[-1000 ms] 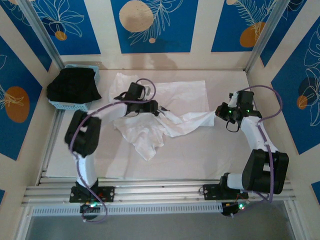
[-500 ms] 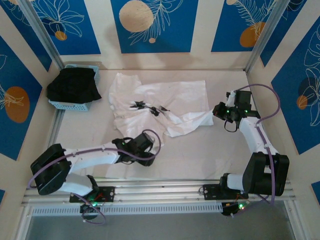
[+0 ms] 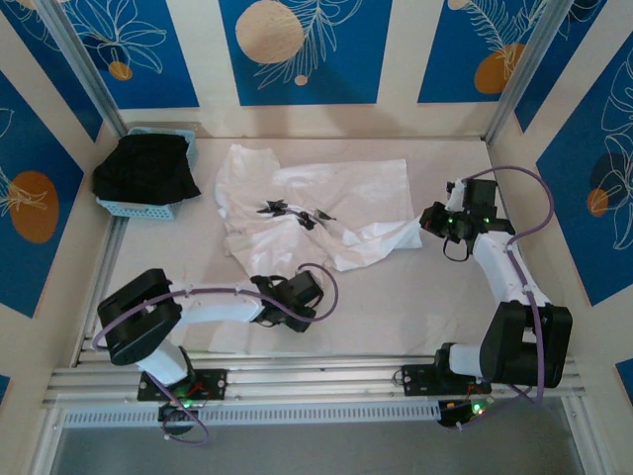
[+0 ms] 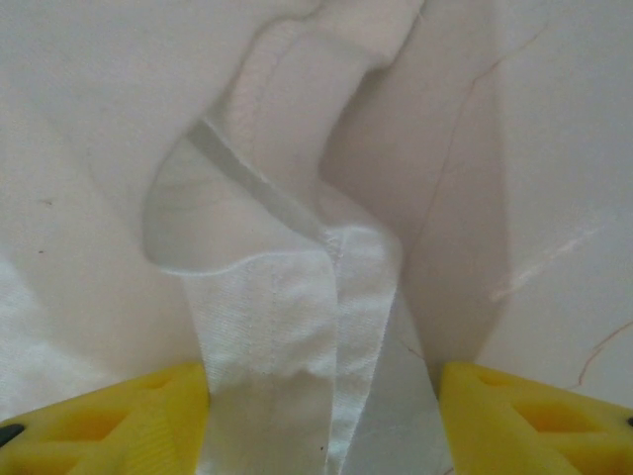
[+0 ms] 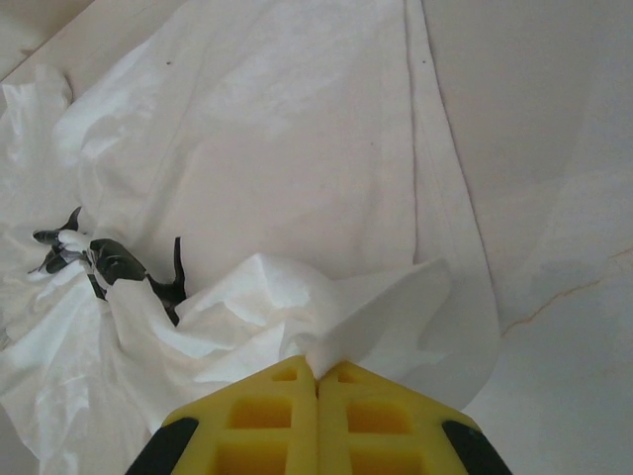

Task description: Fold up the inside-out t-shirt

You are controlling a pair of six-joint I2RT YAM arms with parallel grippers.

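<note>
- The right gripper (image 5: pixel 316 374) has its yellow jaws pressed together on a bunched corner of the white soft cloth inside-out t-shirt (image 3: pixel 331 198).
- The left gripper (image 4: pixel 321 381) has its jaws apart, with a seamed fold of the shirt lying between them.
- The shirt lies rumpled at twelve o'clock on the pale table (image 3: pixel 415 307). Its long axis runs nine to three, and the pinched corner points to three.
- The light-blue plastic mesh basket (image 3: pixel 148 209) at ten o'clock holds a black cloth garment (image 3: pixel 146 168).
</note>
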